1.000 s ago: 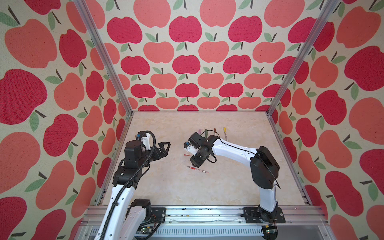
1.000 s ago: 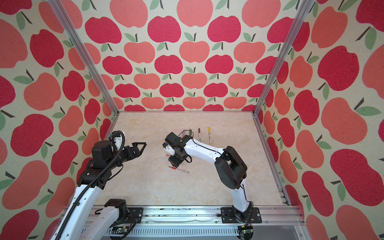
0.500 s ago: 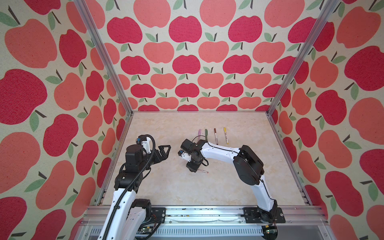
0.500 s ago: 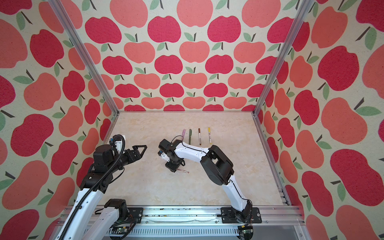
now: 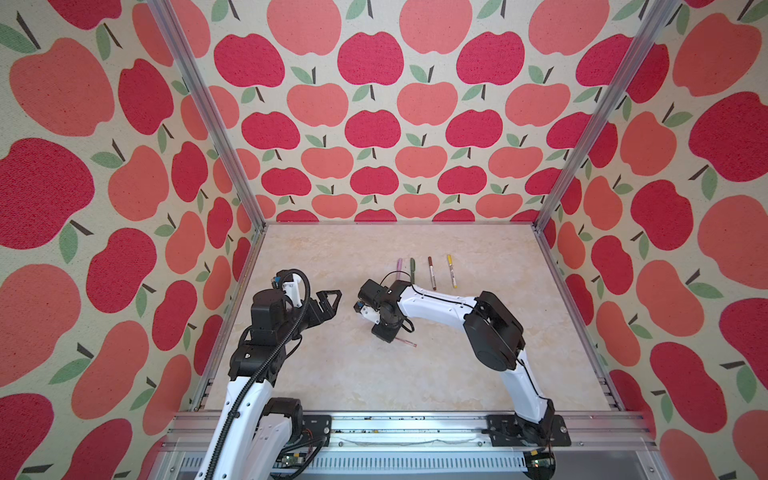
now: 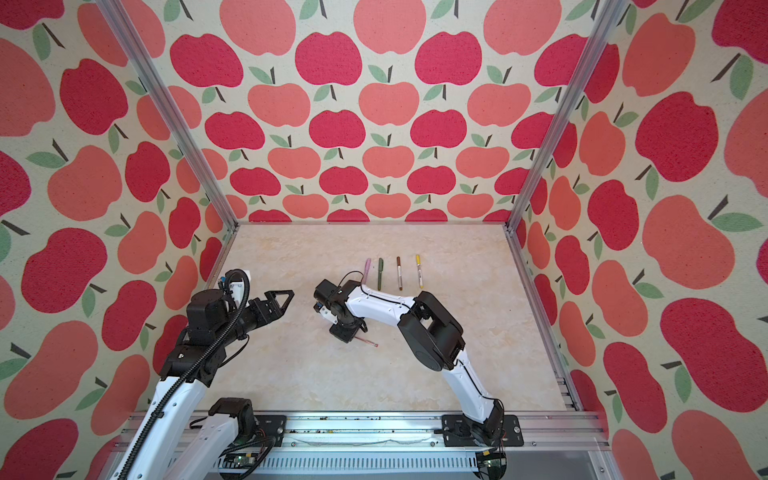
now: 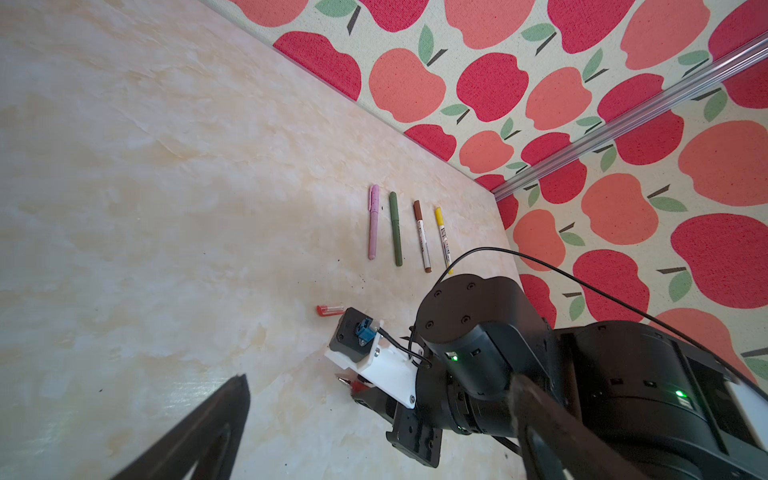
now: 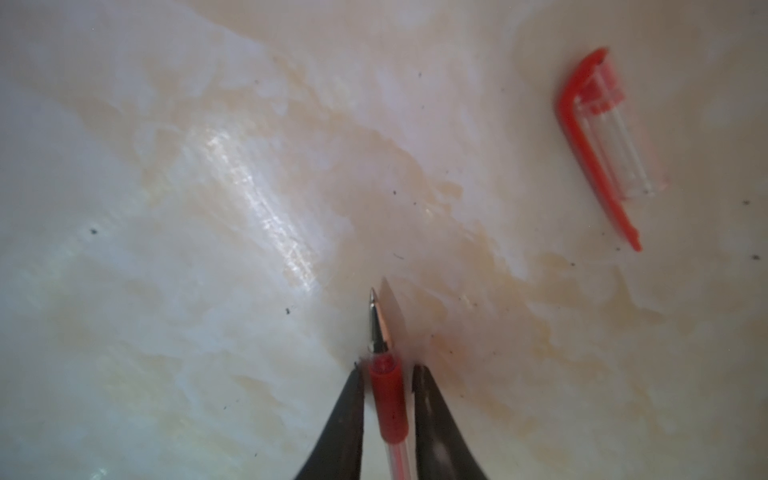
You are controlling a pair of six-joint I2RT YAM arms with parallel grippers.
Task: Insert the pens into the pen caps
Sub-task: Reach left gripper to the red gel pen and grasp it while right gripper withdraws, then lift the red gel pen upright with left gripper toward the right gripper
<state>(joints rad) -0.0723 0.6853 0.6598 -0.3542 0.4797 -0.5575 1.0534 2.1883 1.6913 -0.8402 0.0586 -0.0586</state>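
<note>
**Now the right tool (image 8: pixel 386 370) straddles the uncapped red pen (image 8: pixel 387 399)**

Low over the pale marbled tabletop (image 5: pixel 353 374), the right tool points down with its jaws drawn narrow. Its two dark fingers (image 8: pixel 340 424) stand on either side of the red pen's grip section, just behind the bare metal tip. A thin sliver of tabletop shows between the pen and each finger, so I cannot tell whether the pen is actually pinched. The pen lies flat. In both top views its clear tail pokes out from under the right wrist toward the front right.

The red cap (image 8: pixel 598 137) lies loose on the tabletop, well apart from the pen's tip and off to one side of it. Its clip and clear sleeve rest flat. In the left wrist view it sits just beside the right wrist camera, on the side toward the row of other pens.

That row lies near the back middle of the tabletop, with four pens parallel, close together and not touching. From left to right in both top views they are the pink pen (image 7: pixel 373 222), dark green pen (image 7: pixel 395 228), white-and-brown pen (image 7: pixel 422 237) and white-and-yellow pen (image 7: pixel 444 239). Each is capped at the end toward the back wall.

The left tool (image 5: pixel 332 299) hovers above the left part of the tabletop. Its jaws are spread wide and empty, aimed toward the right arm but clear of it.
</note>
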